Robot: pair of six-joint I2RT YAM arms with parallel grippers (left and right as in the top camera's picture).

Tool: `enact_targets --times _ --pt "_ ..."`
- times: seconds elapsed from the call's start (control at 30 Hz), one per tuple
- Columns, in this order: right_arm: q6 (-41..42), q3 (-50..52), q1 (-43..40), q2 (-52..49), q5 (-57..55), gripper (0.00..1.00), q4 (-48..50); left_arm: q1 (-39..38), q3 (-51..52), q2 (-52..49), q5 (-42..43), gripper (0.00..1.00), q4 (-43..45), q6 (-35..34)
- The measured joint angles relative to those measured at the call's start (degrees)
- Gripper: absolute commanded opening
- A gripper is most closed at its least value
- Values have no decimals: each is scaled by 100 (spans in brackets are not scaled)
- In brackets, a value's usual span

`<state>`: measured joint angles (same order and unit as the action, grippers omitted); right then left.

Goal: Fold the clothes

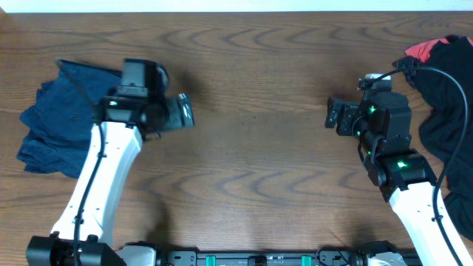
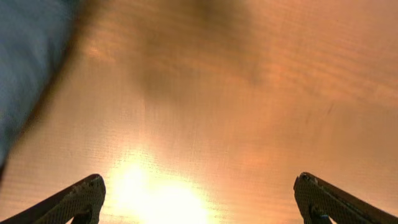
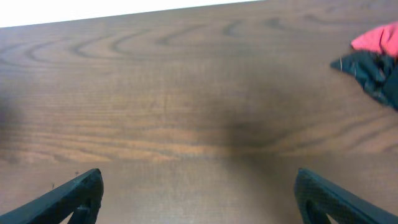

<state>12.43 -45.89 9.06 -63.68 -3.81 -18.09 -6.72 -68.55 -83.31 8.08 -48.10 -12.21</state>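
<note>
Left hand (image 1: 183,113) hovers over bare worktop (image 1: 251,170), fingers spread wide with nothing between them; right hand (image 1: 334,116) is equally open and empty. Navy shorts (image 1: 52,122) lie rumpled at the worktop's left side, to the left of the left hand, while a black and red heap (image 1: 451,103) sits far right. To begin well, I judge the left hand should swing round to the shorts, pinch one waistband corner cleanly, and draw them to the middle, where both hands can flatten them before folding.

Dark wood-grain table (image 1: 259,89), navy shorts (image 1: 52,118) crumpled far left, black-and-red garments (image 1: 458,59) — far right
</note>
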Motion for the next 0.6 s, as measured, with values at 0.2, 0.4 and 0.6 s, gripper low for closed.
enact_targets --times 0.2,0.4,0.6 --pt "199 0 0 17 -74 99 -743 -452 4 94 -260 98 -765 146" --pt "522 2 42 501 -199 99 -1283 -935 61 1029 -597 98 -348 203" --pt "717 319 393 1550 -688 99 -1202 -1182 592 2415 -752 98 289 227"
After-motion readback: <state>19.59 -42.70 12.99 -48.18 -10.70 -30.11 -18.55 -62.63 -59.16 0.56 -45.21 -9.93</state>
